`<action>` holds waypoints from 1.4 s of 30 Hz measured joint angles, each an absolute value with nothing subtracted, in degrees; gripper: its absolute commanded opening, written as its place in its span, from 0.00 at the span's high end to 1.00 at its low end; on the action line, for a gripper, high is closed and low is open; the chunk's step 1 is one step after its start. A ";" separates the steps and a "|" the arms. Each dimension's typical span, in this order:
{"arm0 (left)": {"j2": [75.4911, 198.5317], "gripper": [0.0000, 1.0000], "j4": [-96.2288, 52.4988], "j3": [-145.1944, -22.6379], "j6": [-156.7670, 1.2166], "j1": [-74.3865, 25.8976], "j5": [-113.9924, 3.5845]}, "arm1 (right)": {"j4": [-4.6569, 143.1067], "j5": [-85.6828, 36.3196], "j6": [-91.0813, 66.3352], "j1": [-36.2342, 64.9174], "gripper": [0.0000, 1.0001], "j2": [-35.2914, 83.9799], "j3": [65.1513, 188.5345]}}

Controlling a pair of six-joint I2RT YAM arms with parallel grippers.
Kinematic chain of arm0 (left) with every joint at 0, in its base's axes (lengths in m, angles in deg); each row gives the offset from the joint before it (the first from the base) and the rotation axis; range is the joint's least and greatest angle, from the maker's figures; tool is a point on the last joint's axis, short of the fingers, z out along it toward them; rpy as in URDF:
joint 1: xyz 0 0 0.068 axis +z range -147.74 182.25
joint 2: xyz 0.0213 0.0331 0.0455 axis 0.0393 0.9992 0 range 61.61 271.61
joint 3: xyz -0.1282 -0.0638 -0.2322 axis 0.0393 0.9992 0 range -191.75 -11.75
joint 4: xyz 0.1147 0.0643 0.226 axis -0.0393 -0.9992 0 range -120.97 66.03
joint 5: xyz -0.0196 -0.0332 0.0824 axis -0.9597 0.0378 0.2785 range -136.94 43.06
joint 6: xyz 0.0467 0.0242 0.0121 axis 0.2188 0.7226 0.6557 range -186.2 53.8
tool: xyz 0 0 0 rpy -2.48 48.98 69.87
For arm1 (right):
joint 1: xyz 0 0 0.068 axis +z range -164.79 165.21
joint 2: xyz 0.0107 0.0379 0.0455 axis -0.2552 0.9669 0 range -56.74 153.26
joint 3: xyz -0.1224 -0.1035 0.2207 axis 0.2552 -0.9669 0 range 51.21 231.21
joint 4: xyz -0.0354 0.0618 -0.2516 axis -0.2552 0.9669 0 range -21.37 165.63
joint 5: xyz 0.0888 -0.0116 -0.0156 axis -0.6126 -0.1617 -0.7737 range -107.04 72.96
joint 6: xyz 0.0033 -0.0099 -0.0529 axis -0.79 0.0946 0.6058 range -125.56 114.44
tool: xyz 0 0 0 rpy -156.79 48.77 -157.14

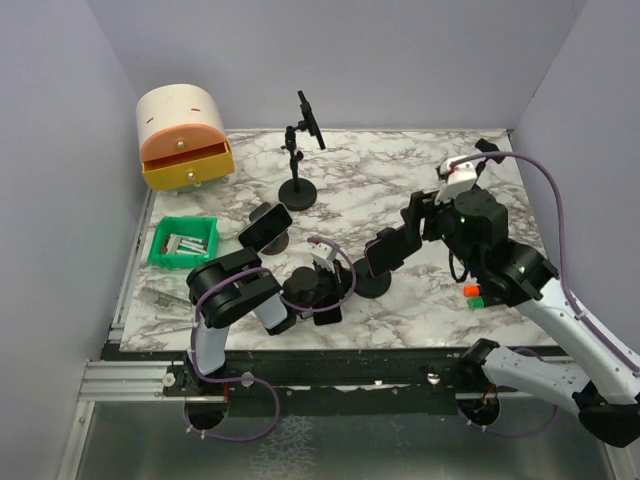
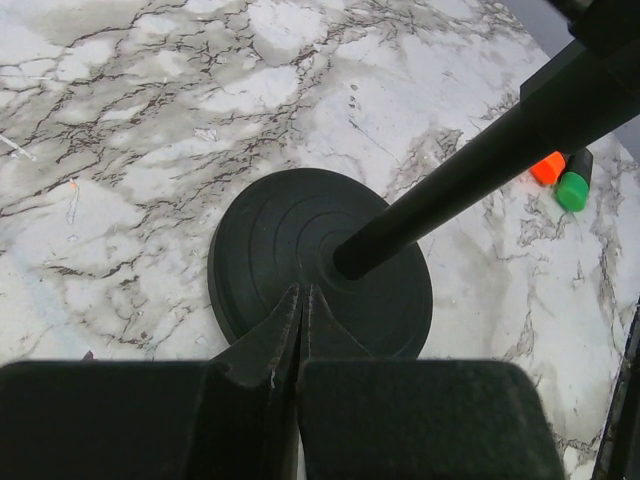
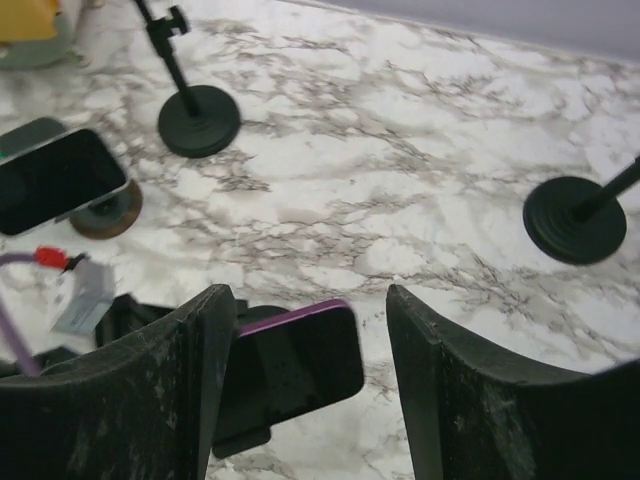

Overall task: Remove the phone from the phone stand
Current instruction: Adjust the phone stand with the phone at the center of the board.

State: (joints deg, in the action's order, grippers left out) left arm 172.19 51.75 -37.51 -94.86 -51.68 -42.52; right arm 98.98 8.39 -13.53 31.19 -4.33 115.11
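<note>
The phone, black with a purple edge, sits tilted in the clamp of the phone stand. It also shows in the top view as the dark phone. My right gripper straddles its end with the jaws open: the left finger is against the phone and a gap remains before the right finger. My left gripper is shut with nothing in it, its tips resting on the stand's round black base beside the pole.
A second phone lies on a wooden disc. Another stand holds a phone at the back. A yellow-orange drawer box and a green bin sit at left. Orange and green caps lie to the right. A further stand base is nearby.
</note>
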 measured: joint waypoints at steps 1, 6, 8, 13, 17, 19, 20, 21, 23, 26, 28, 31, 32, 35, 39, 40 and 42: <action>172.19 1.00 51.91 -37.35 -94.95 -51.72 -42.52 | 98.08 5.96 -13.96 26.91 0.36 -3.70 114.76; 172.21 1.00 52.78 -36.61 -95.34 -51.83 -42.47 | 94.54 -2.74 -15.69 15.02 0.42 -0.55 113.16; 172.32 1.00 53.04 -36.59 -95.36 -51.83 -42.47 | 93.08 -5.66 -16.08 14.23 0.44 1.37 113.07; 172.96 1.00 54.07 -36.59 -95.54 -51.83 -42.41 | 90.61 -10.91 -16.63 13.97 0.51 4.52 110.45; 173.57 1.00 55.12 -36.59 -95.58 -51.85 -42.43 | 90.72 -13.20 -17.09 13.97 0.56 5.28 108.51; 173.83 1.00 55.62 -36.59 -95.67 -51.87 -42.43 | 90.58 -13.73 -17.44 13.95 0.58 5.22 107.61; 173.92 1.00 55.73 -36.59 -95.69 -51.87 -42.43 | 90.50 -13.82 -17.59 13.92 0.59 5.00 106.93; 173.96 1.00 55.78 -36.59 -95.71 -51.87 -42.43 | 90.37 -13.88 -17.83 13.86 0.59 4.74 106.12; 174.05 1.00 55.95 -36.59 -95.74 -51.87 -42.43 | 90.26 -14.06 -18.49 13.66 0.60 3.93 104.18; 174.20 1.00 56.15 -36.59 -95.76 -51.87 -42.43 | 90.28 -15.02 -19.95 13.49 0.61 2.42 100.73; 174.22 1.00 56.24 -36.59 -95.76 -51.87 -42.43 | 90.30 -15.98 -21.13 13.49 0.61 1.41 98.61; 174.22 1.00 56.24 -36.59 -95.76 -51.87 -42.43 | 90.30 -17.31 -23.23 13.49 0.61 -0.51 96.14; 174.22 1.00 56.24 -36.59 -95.76 -51.87 -42.43 | 90.30 -17.84 -23.78 13.49 0.61 -1.10 95.68; 174.22 1.00 56.24 -36.59 -95.76 -51.87 -42.43 | 89.99 -19.30 -25.48 13.49 0.61 -2.13 95.35; 174.22 1.00 56.24 -36.59 -95.78 -51.87 -42.41 | 89.73 -19.63 -26.97 13.49 0.58 -2.70 95.35; 174.22 1.00 56.24 -36.59 -95.78 -51.87 -42.43 | 89.84 -19.48 -27.21 13.49 0.58 -3.04 95.35; 174.22 1.00 56.24 -36.59 -95.76 -51.87 -42.43 | 90.17 -19.24 -27.36 13.49 0.56 -3.37 95.41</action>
